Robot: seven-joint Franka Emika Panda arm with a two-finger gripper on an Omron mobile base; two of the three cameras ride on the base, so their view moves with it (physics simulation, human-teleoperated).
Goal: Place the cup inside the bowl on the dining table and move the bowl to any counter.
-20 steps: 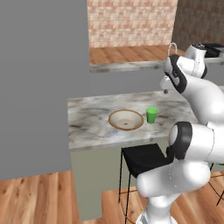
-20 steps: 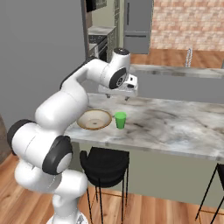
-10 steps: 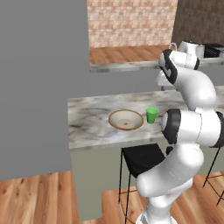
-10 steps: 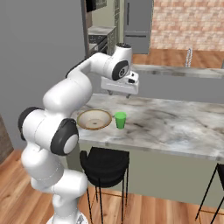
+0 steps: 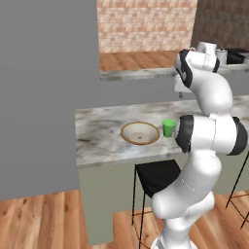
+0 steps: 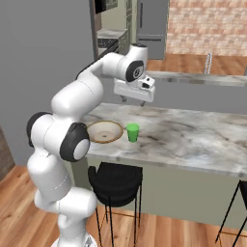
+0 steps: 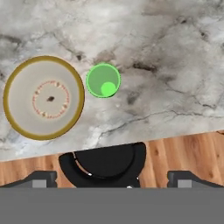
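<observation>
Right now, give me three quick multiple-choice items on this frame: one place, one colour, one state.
1. Where does the cup stand?
A. inside the bowl
B. on the dining table beside the bowl
C. on the stool

2. What colour is the cup?
A. red
B. blue
C. green

3. How is the gripper?
A. open, holding nothing, above the table
B. shut on the cup
C. shut on the bowl

Key: 1 B, the hand view shows the cup next to the bowl on the dining table; 2 C, it is bright green; 3 A, the fingers stand wide apart, nothing between them.
</observation>
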